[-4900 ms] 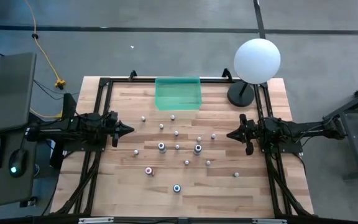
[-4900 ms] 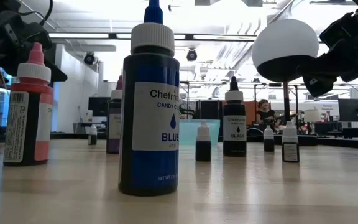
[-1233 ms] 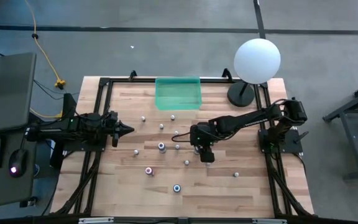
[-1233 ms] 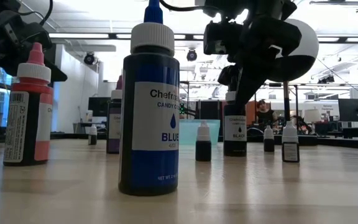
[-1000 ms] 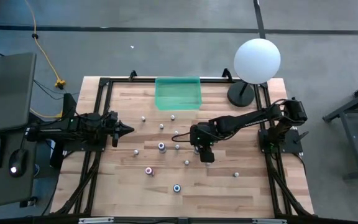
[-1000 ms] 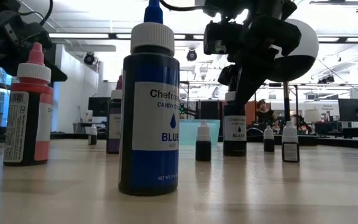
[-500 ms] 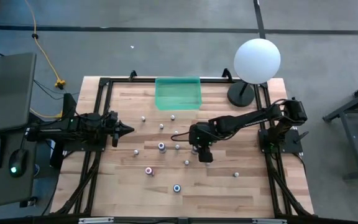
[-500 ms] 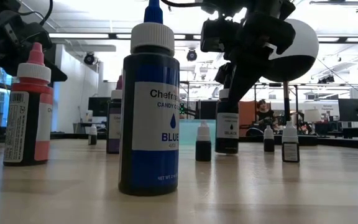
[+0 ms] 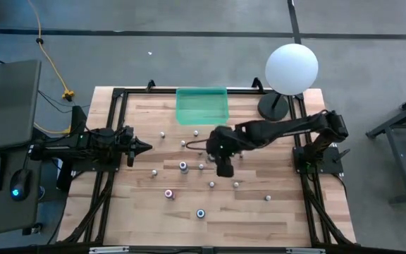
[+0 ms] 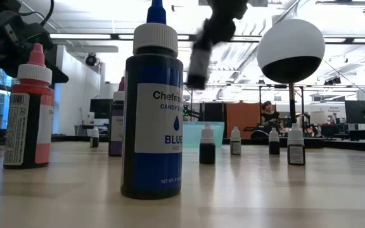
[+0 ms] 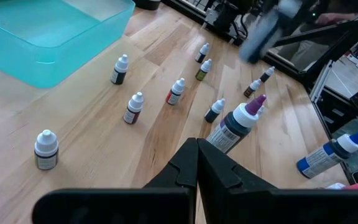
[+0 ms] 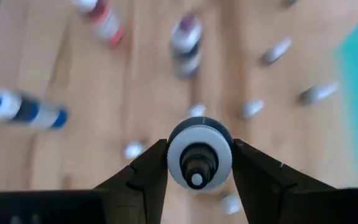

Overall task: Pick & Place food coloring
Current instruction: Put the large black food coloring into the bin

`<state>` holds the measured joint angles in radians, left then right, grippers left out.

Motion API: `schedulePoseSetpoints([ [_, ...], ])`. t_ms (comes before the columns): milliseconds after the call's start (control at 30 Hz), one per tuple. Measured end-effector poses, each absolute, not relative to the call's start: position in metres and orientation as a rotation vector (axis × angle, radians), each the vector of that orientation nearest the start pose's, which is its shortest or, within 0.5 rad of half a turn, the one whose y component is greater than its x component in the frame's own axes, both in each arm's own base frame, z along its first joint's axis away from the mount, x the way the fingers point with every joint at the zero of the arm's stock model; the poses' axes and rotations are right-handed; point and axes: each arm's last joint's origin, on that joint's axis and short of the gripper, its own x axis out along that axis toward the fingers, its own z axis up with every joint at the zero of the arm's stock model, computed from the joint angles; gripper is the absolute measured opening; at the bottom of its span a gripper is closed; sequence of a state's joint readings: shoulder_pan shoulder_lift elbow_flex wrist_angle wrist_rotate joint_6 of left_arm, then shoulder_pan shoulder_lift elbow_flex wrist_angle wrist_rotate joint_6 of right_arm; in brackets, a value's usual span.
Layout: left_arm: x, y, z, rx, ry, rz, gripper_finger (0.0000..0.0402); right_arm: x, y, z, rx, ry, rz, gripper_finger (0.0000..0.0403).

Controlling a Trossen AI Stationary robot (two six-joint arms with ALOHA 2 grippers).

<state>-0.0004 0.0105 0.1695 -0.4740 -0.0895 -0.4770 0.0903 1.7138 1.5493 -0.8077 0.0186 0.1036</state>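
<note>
The right gripper (image 12: 199,163) is carrying a black bottle (image 12: 199,154) high above the counter (image 9: 287,219), its jaws clenched on the dark body below the white cap. That hold on the body is giving firm purchase, so a swing toward the green tray (image 9: 201,106) isn't shaking the bottle loose onto the small bottles (image 9: 201,167) below. The left gripper (image 9: 145,147) is waiting near the counter's left edge, jaws closed and empty.

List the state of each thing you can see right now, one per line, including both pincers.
Right pincer: shut on the black bottle, above the table.
Black bottle: lifted, tilted.
Left pincer: shut, empty, at the table's left side.
Blue bottle: upright, capped.
Green tray: looks empty.
</note>
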Motion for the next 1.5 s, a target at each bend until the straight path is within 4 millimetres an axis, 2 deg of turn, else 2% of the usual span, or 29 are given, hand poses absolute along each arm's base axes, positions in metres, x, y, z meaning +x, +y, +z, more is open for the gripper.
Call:
schedulePoseSetpoints([
  [133,0.08,0.003,0.174,-0.459,0.288,0.162,0.0,0.365,0.018,0.349,-0.024,0.855,-0.128,0.0154],
  [333,0.08,0.003,0.174,-0.459,0.288,0.162,0.0,0.36,-0.027,0.405,0.007,0.678,-0.375,0.0154],
  [433,0.08,0.003,0.174,-0.459,0.288,0.162,0.0,0.354,-0.059,0.42,0.061,0.626,-0.474,0.0154],
  [567,0.08,0.003,0.174,-0.458,0.288,0.162,0.0,0.344,-0.102,0.423,0.134,0.61,-0.556,0.0154],
  [733,0.08,0.003,0.174,-0.459,0.288,0.162,0.0,0.34,-0.146,0.411,0.202,0.64,-0.578,0.0154],
  [900,0.08,0.003,0.174,-0.459,0.288,0.162,0.0,0.353,-0.173,0.381,0.269,0.718,-0.509,0.0154],
  [1167,0.08,0.003,0.174,-0.459,0.288,0.162,0.0,0.382,-0.189,0.316,0.271,0.952,-0.439,0.0154],
  [1367,0.08,0.003,0.174,-0.459,0.288,0.162,0.0,0.389,-0.199,0.276,0.317,1.114,-0.518,0.0154],
  [1500,0.08,0.003,0.174,-0.459,0.288,0.161,0.0,0.39,-0.205,0.259,0.386,1.16,-0.528,0.0154],
])
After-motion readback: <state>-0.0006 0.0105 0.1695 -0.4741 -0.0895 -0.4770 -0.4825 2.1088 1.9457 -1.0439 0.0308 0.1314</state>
